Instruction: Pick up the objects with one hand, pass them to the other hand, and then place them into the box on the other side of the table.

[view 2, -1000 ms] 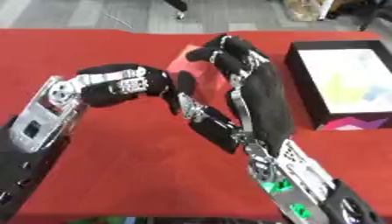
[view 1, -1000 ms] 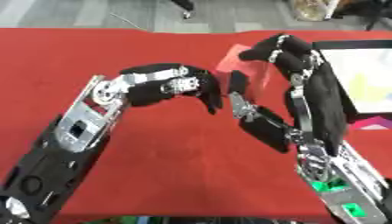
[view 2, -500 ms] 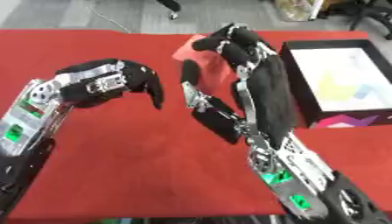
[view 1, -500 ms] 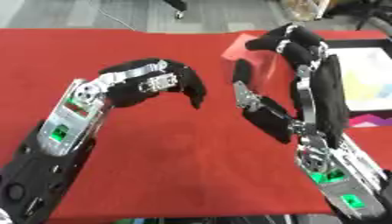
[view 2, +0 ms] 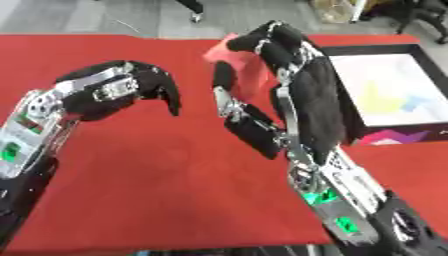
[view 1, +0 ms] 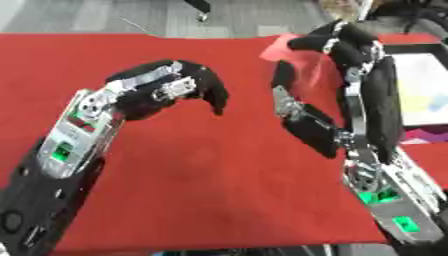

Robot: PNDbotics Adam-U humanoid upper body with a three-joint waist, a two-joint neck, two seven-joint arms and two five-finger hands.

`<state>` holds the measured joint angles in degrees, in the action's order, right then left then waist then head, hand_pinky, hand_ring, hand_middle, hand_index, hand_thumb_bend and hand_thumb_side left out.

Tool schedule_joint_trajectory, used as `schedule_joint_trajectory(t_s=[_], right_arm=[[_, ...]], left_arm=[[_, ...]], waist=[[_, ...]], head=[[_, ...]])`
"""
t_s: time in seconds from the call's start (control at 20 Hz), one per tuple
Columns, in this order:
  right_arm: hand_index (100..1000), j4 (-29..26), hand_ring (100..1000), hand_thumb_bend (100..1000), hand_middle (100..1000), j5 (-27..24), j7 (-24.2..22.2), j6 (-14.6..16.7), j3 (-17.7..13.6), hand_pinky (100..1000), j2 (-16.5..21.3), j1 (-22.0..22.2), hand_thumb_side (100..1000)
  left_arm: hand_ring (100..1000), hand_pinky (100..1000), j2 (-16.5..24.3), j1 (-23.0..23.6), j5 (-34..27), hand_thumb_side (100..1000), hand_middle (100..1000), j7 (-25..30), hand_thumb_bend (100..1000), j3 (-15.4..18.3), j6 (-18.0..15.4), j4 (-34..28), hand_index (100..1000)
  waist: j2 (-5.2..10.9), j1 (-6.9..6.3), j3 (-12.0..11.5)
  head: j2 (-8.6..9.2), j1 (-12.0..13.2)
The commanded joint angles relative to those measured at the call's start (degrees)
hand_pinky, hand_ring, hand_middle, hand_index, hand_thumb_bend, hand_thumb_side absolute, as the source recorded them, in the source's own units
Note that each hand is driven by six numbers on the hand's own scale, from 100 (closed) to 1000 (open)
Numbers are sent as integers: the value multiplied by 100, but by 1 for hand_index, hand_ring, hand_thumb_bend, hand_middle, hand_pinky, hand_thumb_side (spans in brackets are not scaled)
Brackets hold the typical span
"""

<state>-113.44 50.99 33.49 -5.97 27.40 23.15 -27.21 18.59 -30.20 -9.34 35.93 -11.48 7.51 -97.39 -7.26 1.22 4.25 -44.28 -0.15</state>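
The right hand [view 2: 302,85] stands upright over the right half of the red table [view 2: 131,200], fingers curled over at the top and thumb reaching out to the left, and it pinches a thin pinkish-red object [view 2: 243,65] between them. That object is a flat, soft-looking piece, much the same colour as the cloth below, so its outline is hard to trace; what shows lies broadside to the camera, with its upper left corner poking out past the fingertips towards the far left. Its long axis cannot be told, since the lower part blends into the table and the palm hides the right edge. The object is held up off the table, just left of the box [view 2: 385,100], which sits at the right edge of the table. The box is shallow with a black rim and a pale lining printed with coloured shapes. The left hand [view 1: 166,90] hangs over the left half of the table, well apart from the object, its fingers curled down and inward with the dark fingertips pointing to the near right, open and holding nothing. A clear strip of red cloth lies between the two hands. The left forearm comes in from the near left corner, the right forearm from the near right.
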Motion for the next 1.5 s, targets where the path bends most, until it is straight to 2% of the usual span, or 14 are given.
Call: schedule_joint_trajectory(t_s=[0.05, 0.2, 0.3, 0.45, 0.55, 0.6, 0.65, 0.85, 1.0, 1.1, 1.15, 1.2, 1.25, 1.5], right_arm=[[635, -115, 635, 100, 518, 79, 81, -299, -493, 556, 563, 15, 217], [633, -115, 635, 100, 506, -184, 156, -819, -826, 520, 1007, 232, 209], [631, -115, 634, 100, 496, -561, 218, -1392, -1009, 485, 1280, 409, 201], [629, -15, 634, 100, 484, -1401, 467, -2460, -1280, 449, 1620, 619, 185], [634, 447, 639, 100, 480, -2059, 755, -2990, -1399, 427, 1798, 581, 171], [638, 773, 643, 100, 481, -2456, 924, -3134, -1432, 422, 1864, 514, 100], [640, 1120, 646, 100, 481, -2871, 1103, -3203, -1442, 419, 1929, 434, 172], [679, 2587, 683, 100, 511, -4382, 1639, -2923, -1308, 438, 2111, 4, 231], [734, 3720, 713, 100, 555, -5071, 1677, -2611, -1223, 460, 2138, -318, 318], [822, 4433, 769, 100, 644, -5341, 1621, -2485, -1219, 509, 2134, -487, 417], [867, 4703, 811, 187, 709, -5401, 1560, -2441, -1214, 554, 2147, -548, 468], [874, 4928, 817, 207, 718, -5423, 1491, -2428, -1223, 560, 2165, -597, 479], [917, 5079, 859, 336, 773, -5424, 1428, -2426, -1239, 610, 2181, -628, 543], [947, 5211, 903, 411, 831, -5224, 1385, -2524, -1357, 663, 2278, -639, 595]], left_arm=[[609, 806, 105, 103, 206, 728, 573, -633, 100, 608, -58, 0, 685], [611, 808, 154, 357, 167, 728, 576, -1196, 100, 1113, -94, -1, 687], [613, 808, 184, 522, 120, 727, 578, -1469, 100, 1393, -131, -73, 690], [615, 809, 179, 730, 89, 718, 581, -1774, 100, 1731, -201, -270, 693], [619, 810, 161, 832, 169, 709, 586, -1916, 100, 1884, -243, -444, 698], [620, 810, 139, 875, 173, 790, 589, -1967, 100, 1938, -282, -549, 700], [622, 810, 115, 916, 174, 703, 589, -2012, 100, 1989, -323, -654, 702], [623, 809, -42, 1038, 200, 694, 591, -2162, 100, 2133, -418, -1042, 706], [624, 810, -175, 1113, 216, 695, 593, -2219, 100, 2177, -426, -1258, 708], [625, 810, -228, 1178, 214, 696, 594, -2229, 100, 2206, -446, -1373, 710], [625, 811, -240, 1214, 218, 698, 595, -2237, 100, 2228, -454, -1418, 711], [625, 811, -249, 1250, 225, 699, 595, -2247, 100, 2251, -461, -1456, 711], [626, 811, -257, 1281, 231, 701, 595, -2260, 100, 2273, -464, -1482, 711], [627, 812, -306, 1363, 260, 708, 596, -2316, 100, 2355, -446, -1543, 713]], waist=[[116, -7, -26], [93, -29, -78], [76, -45, -129], [58, -73, -237], [57, -89, -315], [59, -94, -352], [62, -103, -394], [61, -129, -574], [61, -137, -723], [56, -135, -828], [55, -135, -868], [54, -135, -900], [55, -134, -923], [75, -110, -960]], head=[[17, -332], [17, -620], [17, -798], [17, -1065], [17, -1215], [17, -1279], [17, -1349], [17, -1588], [17, -1741], [17, -1830], [17, -1858], [17, -1880], [17, -1899], [17, -1942]])
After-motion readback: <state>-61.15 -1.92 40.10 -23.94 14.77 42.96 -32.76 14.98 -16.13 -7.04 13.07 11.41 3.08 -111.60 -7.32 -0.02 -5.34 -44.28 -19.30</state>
